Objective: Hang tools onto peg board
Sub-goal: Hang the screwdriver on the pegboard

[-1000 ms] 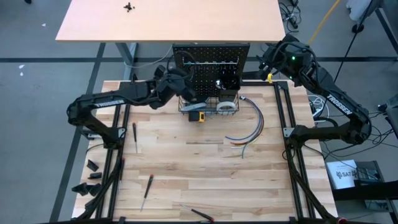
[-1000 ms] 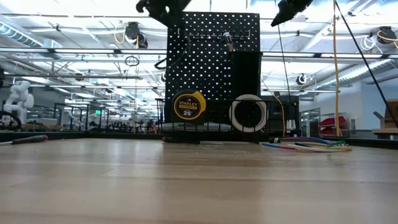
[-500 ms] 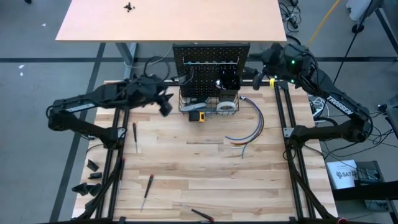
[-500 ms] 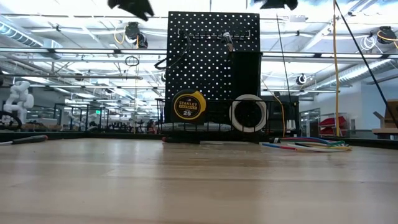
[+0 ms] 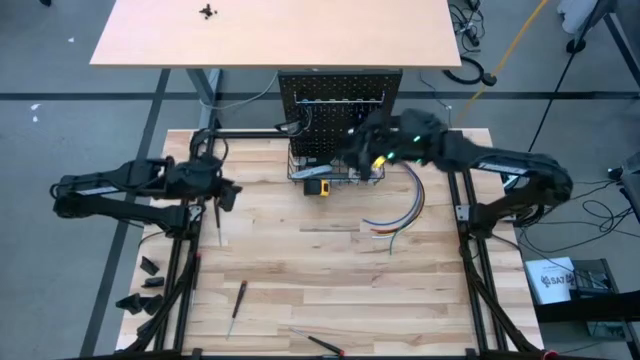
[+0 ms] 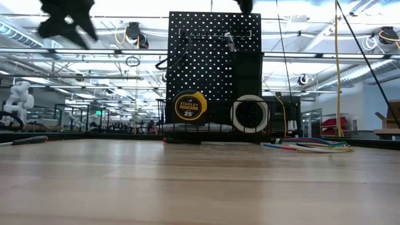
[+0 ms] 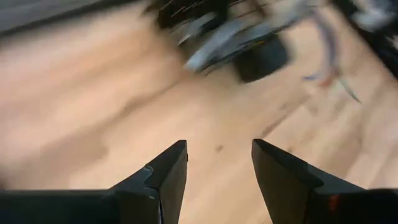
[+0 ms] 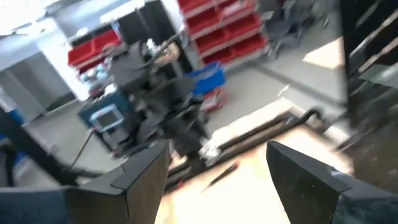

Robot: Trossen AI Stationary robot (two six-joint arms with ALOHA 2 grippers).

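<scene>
The black peg board (image 5: 340, 100) (image 6: 214, 62) stands upright at the table's far edge, with a wire basket (image 5: 300, 172) at its foot. A yellow tape measure (image 5: 318, 186) (image 6: 189, 105) and a white tape roll (image 6: 249, 114) stand at the basket. Four screwdrivers (image 5: 217, 220) (image 5: 236, 308) (image 5: 318, 343) lie flat on the wood. My left gripper (image 5: 226, 192) (image 7: 219, 155) hangs open over the table's left side, just beyond the nearest screwdriver. My right gripper (image 5: 352, 150) (image 8: 217, 155) is open and level in front of the board, above the basket.
A bundle of curved coloured wires (image 5: 395, 210) lies right of the basket. A peach-coloured tabletop (image 5: 270, 30) stands behind the peg board. Bare wood lies across the table's middle (image 5: 330, 270).
My left gripper has drawn back from the peg board toward the table's left edge, sinking and tipping downward. My right gripper has swung from the far right corner toward the left, to the front of the board, and has rolled. Neither holds anything.
</scene>
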